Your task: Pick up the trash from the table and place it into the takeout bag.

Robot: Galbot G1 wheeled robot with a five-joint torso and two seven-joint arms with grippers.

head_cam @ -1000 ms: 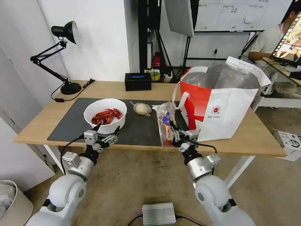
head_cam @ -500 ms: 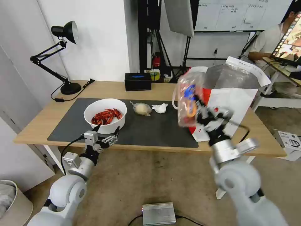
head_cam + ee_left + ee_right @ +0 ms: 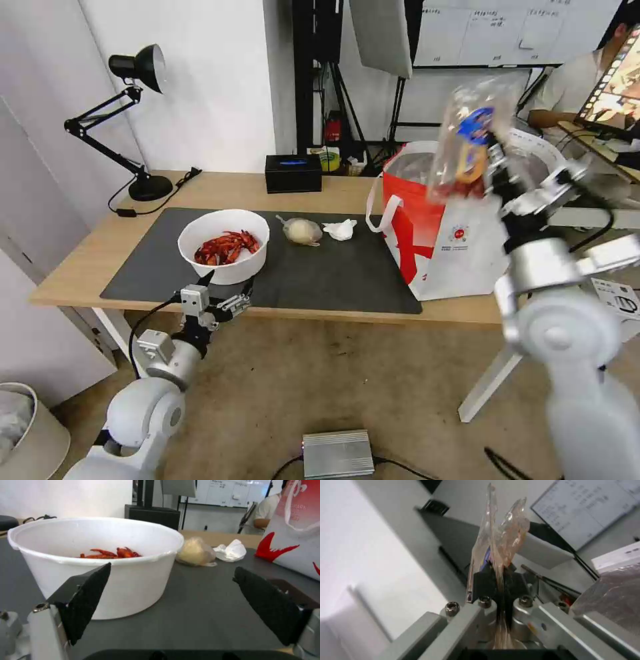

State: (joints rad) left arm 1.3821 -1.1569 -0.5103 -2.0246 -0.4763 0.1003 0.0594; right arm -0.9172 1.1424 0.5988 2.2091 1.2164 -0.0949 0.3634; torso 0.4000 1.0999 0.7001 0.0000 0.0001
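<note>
My right gripper (image 3: 497,163) is raised high and shut on the clear plastic bag with a blue-and-orange label, which hangs over the open foil-lined mouth of the takeout bag (image 3: 460,247). In the right wrist view the plastic bag (image 3: 500,535) sticks out from between the closed fingers (image 3: 483,580). On the dark mat (image 3: 320,273) of the table (image 3: 220,190) stand the white bowl of red crayfish shells (image 3: 223,243), the small clear bag with a beige lump (image 3: 302,231) and the crumpled tissue (image 3: 341,229). My left gripper (image 3: 223,293) is open at the table's front edge, just before the bowl (image 3: 96,555).
A black box (image 3: 293,173) and a black desk lamp (image 3: 133,120) stand at the back of the table. On the floor lie a silver metal box (image 3: 338,453), a pale bin (image 3: 27,427) at the left and a cardboard box (image 3: 617,300) at the right.
My right gripper has carried the clear plastic bag from the table's front edge up and to the right, over the takeout bag. The tissue now shows on the mat. The left gripper sank slightly.
</note>
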